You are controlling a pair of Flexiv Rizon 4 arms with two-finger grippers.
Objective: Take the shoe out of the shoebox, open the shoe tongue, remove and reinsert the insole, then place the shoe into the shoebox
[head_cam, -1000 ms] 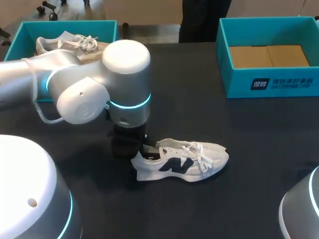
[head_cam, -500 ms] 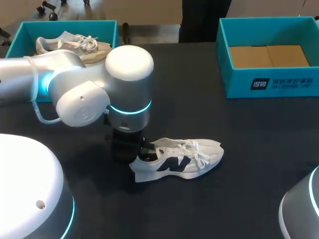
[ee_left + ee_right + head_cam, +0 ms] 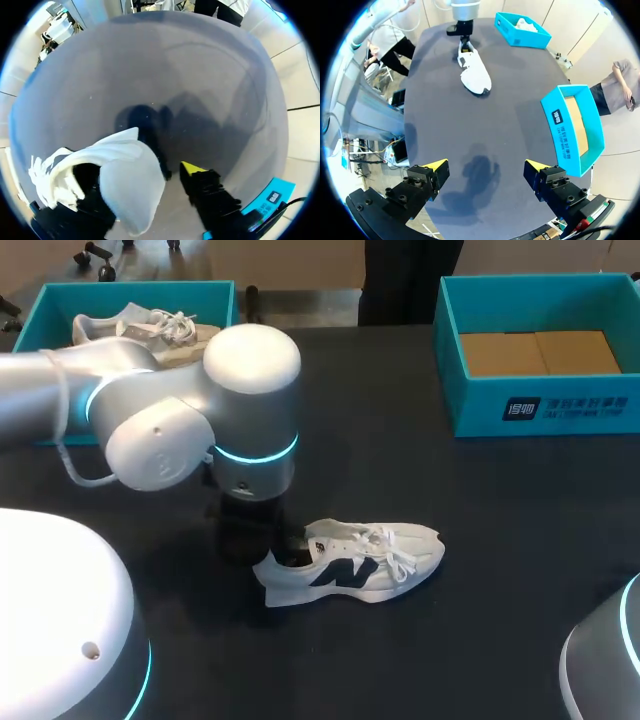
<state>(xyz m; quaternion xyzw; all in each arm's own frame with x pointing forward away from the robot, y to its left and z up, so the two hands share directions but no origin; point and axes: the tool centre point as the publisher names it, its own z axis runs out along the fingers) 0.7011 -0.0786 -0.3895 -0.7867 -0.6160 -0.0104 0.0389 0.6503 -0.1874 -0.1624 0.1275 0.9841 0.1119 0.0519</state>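
Note:
A white shoe (image 3: 355,562) with a dark side logo stands upright on the black table (image 3: 480,540), toe to the right. My left gripper (image 3: 272,538) comes down at its heel. In the left wrist view the heel (image 3: 131,182) sits between the fingers of the left gripper (image 3: 142,172). One yellow-tipped finger (image 3: 192,169) stands just outside the heel with a small gap, and the other is hidden in the shoe's opening. My right gripper (image 3: 487,167) hangs open and empty high above the table, far from the shoe (image 3: 472,70).
A teal shoebox (image 3: 45,310) at the back left holds a second pale shoe (image 3: 145,328). Another teal shoebox (image 3: 540,405) at the back right shows only its cardboard floor. The left arm's bulky joint (image 3: 210,410) overhangs the table left of the shoe.
The shoe and my left gripper have shifted a little to the left and toward the front. The right arm has not moved.

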